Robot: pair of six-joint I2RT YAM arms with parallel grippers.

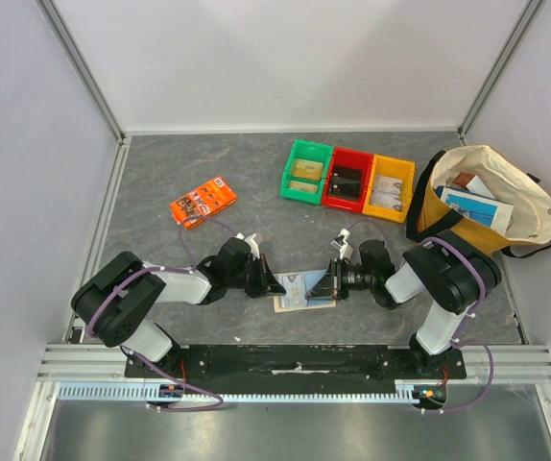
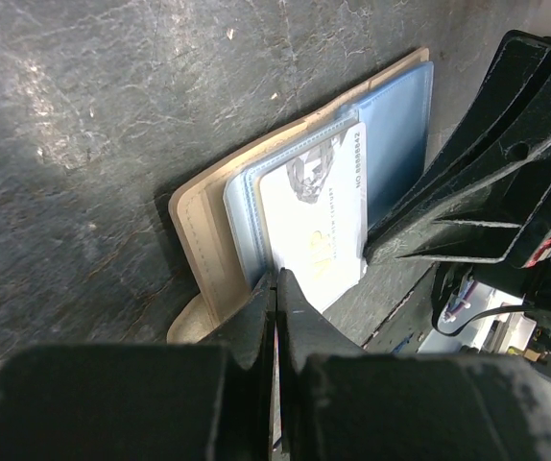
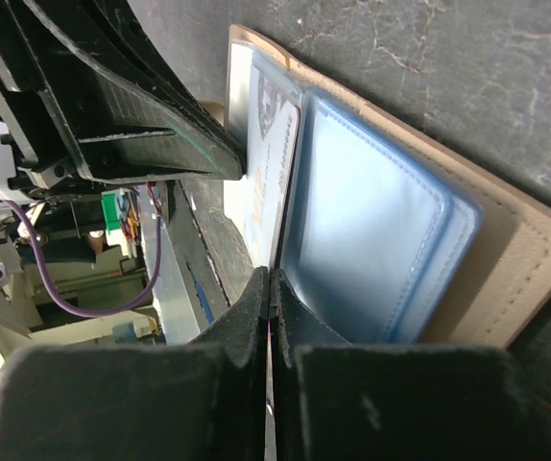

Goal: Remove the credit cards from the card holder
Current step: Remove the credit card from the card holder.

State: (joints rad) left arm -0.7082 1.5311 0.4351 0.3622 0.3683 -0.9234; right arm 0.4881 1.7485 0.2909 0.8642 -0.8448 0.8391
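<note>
The beige card holder lies open on the table between both arms, with blue pockets inside. A whitish credit card sticks partway out of the left blue pocket, toward the right one; it also shows in the right wrist view. My left gripper is shut on the edge of the left blue pocket, low at the holder's left end. My right gripper is shut on the card's right edge, near the holder's middle. Any other cards are hidden.
An orange picture packet lies at the back left. Green, red and yellow bins stand at the back. A cream and yellow tote bag with items sits at the right.
</note>
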